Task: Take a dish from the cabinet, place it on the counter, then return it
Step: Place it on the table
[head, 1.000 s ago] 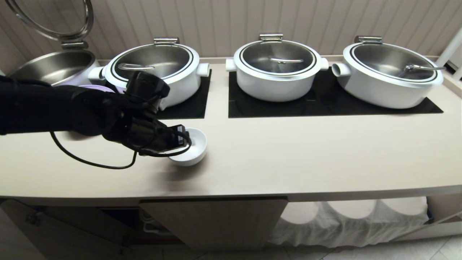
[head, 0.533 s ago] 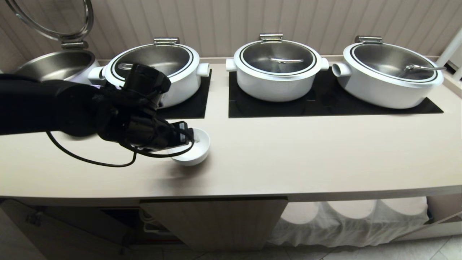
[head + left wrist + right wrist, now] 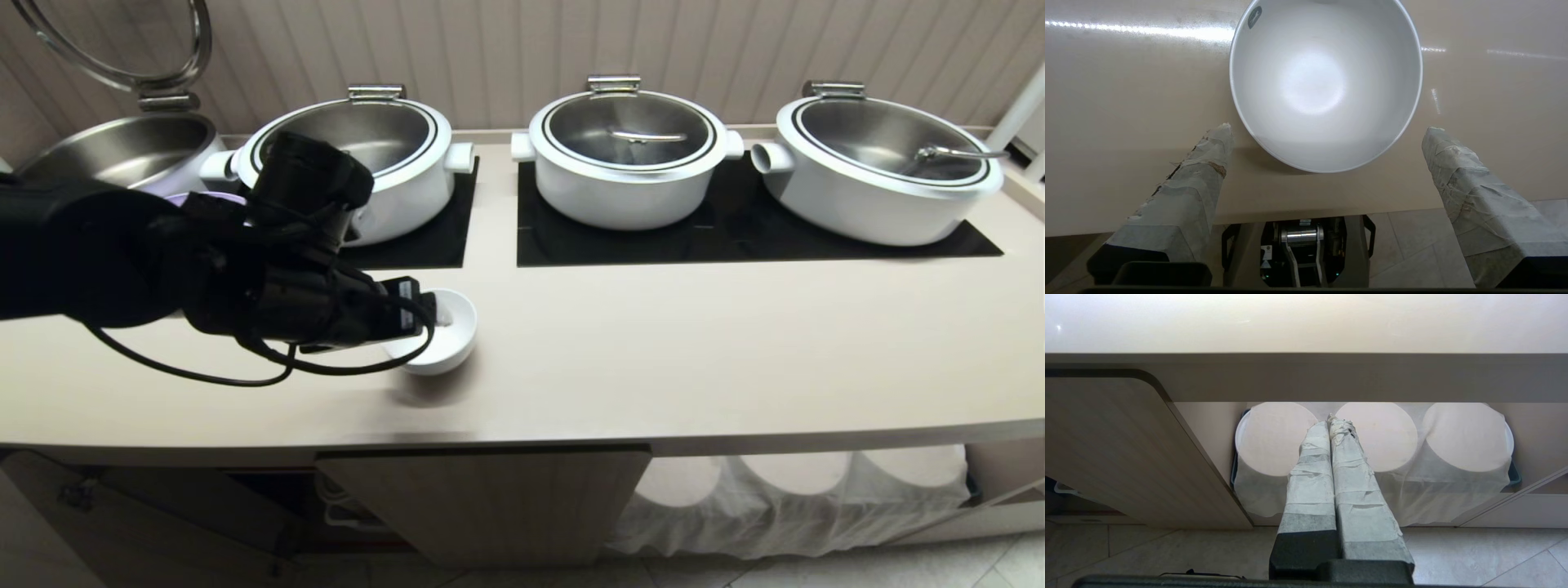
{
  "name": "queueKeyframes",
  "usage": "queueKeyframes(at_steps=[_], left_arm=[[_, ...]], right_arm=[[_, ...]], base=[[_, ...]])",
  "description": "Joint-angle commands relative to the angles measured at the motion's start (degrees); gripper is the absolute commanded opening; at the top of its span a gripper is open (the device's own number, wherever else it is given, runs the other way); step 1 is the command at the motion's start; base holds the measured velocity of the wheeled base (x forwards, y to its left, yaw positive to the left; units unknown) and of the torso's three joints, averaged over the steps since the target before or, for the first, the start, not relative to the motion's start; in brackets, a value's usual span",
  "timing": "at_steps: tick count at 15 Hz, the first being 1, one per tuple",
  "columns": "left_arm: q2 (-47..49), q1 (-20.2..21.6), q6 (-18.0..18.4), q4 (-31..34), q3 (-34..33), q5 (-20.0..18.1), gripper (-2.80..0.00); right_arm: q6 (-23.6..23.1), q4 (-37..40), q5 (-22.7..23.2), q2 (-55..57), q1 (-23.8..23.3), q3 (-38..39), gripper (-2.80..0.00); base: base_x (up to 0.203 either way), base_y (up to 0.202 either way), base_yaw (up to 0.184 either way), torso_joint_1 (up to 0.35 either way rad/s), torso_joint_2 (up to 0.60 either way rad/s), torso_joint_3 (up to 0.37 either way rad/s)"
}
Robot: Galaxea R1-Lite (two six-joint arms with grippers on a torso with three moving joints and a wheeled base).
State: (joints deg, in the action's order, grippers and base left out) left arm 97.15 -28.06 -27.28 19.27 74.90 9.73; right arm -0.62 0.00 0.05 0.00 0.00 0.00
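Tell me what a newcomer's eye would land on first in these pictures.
First, the black left arm reaching in from the left, its left gripper open with both taped fingers clear of the small white dish standing upright near the front of the beige counter. Next, the row of white pots on black panels along the back. The right gripper hangs shut below, before cloth-covered stacks in the cabinet.

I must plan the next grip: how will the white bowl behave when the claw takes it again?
The bowl looks glossy, so probably slippery between the taped fingers. It seems stiff and breakable, like ceramic. Upright on the counter, it should slide rather than tip.
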Motion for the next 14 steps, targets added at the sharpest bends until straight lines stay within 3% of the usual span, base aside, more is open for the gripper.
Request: queueKeyframes(at_steps=[1,4,5,14], left_arm=[[-1.9,-0.5,-0.3,0.0,-1.2,0.1,0.0],[-2.8,-1.2,-2.5,0.1,-1.8,0.6,0.0],[-3.0,-1.6,-2.8,0.1,-1.8,0.7,-2.8],[-3.1,-2.8,-2.9,0.1,-2.6,1.1,-2.8]], right_arm=[[0.0,0.0,0.0,0.0,0.0,0.0,-2.8],[0.0,0.0,0.0,0.0,0.0,0.0,-2.8],[0.0,0.0,0.0,0.0,0.0,0.0,-2.8],[0.0,0.0,0.0,0.0,0.0,0.0,-2.8]], base=[[0.0,0.0,0.0,0.0,0.0,0.0],[0.0,0.0,0.0,0.0,0.0,0.0],[0.0,0.0,0.0,0.0,0.0,0.0],[0.0,0.0,0.0,0.0,0.0,0.0]])
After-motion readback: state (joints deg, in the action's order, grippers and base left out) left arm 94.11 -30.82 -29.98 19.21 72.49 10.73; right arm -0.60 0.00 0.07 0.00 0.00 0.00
